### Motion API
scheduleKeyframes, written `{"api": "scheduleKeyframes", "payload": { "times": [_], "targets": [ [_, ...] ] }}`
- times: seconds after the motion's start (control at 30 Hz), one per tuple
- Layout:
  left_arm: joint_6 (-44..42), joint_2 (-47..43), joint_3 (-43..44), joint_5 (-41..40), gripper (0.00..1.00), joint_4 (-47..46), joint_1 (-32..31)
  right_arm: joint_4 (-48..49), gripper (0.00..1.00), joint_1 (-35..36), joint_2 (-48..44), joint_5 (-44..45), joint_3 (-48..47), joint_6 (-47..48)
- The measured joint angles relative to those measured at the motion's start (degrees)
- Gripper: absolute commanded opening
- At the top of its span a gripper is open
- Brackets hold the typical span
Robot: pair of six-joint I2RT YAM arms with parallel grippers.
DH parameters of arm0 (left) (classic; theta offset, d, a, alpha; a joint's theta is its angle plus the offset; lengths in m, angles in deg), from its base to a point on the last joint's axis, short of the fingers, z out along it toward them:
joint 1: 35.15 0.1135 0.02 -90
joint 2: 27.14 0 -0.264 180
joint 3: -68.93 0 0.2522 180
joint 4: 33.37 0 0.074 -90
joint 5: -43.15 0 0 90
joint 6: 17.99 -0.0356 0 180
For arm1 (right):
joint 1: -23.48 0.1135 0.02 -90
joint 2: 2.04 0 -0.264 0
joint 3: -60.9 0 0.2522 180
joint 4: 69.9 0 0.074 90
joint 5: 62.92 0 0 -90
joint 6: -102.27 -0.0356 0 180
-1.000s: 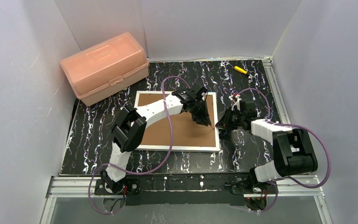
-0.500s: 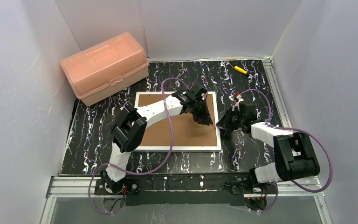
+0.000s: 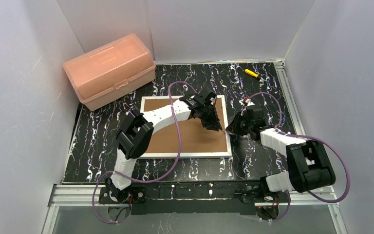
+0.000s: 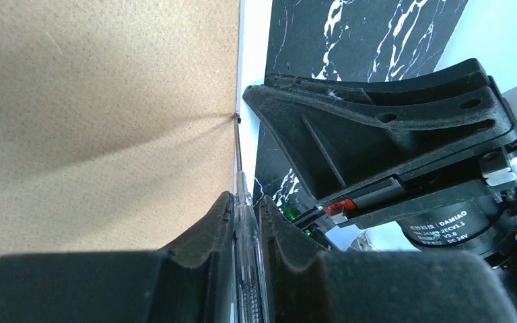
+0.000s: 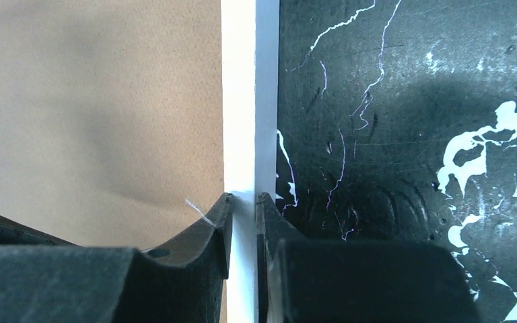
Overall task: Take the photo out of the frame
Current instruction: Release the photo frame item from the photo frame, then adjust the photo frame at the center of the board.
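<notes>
The frame (image 3: 185, 154) lies face down mid-table, its brown fibreboard back (image 3: 195, 139) up. The photo is hidden under the back. My left gripper (image 3: 214, 123) is shut on a thin clear-handled screwdriver (image 4: 246, 222); in the left wrist view (image 4: 244, 198) its metal tip rests at the seam between the brown back (image 4: 94, 87) and the white border, by a small dark tab. My right gripper (image 3: 233, 128) is shut on the frame's white right border (image 5: 239, 101), one finger on each side (image 5: 244, 198). Its black body also fills the right of the left wrist view (image 4: 390, 141).
A pink plastic box (image 3: 109, 69) stands at the back left. A small yellow tool (image 3: 251, 72) lies at the back right. White walls close in three sides. The black marbled table (image 5: 404, 134) shows right of the frame.
The right arm's elbow has swung down toward the near edge while its gripper stays on the border. The frame's near right corner has shifted slightly right. The left gripper has barely moved.
</notes>
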Motion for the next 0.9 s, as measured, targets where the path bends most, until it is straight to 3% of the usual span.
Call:
{"api": "scheduleKeyframes", "payload": {
  "times": [0.1,0.3,0.43,0.6,0.73,0.9],
  "targets": [
    [-1.0,-0.6,-0.7,-0.3,0.00,0.0,0.0,-1.6,0.23,0.8,-0.3,1.5,-0.8,0.7],
    [-3.0,-6.3,-9.9,1.1,0.00,-3.5,0.0,-9.8,0.45,3.7,-0.2,1.0,-4.7,3.0],
    [-4.7,-11.8,-17.1,5.4,0.00,-4.6,1.2,-14.2,0.49,3.8,0.5,-1.2,-8.0,3.7],
    [-6.7,-20.2,-24.9,10.8,0.00,-5.5,8.3,-15.0,0.53,3.1,4.3,-3.1,-14.0,4.0],
    [-10.6,-23.7,-25.2,12.6,0.00,-4.2,13.7,-15.0,0.64,2.8,8.0,-3.3,-16.5,4.6],
    [-14.0,-26.0,-25.2,15.0,0.00,-3.4,15.4,-15.4,0.65,2.8,10.7,-1.2,-19.4,4.7]
  ]
}}
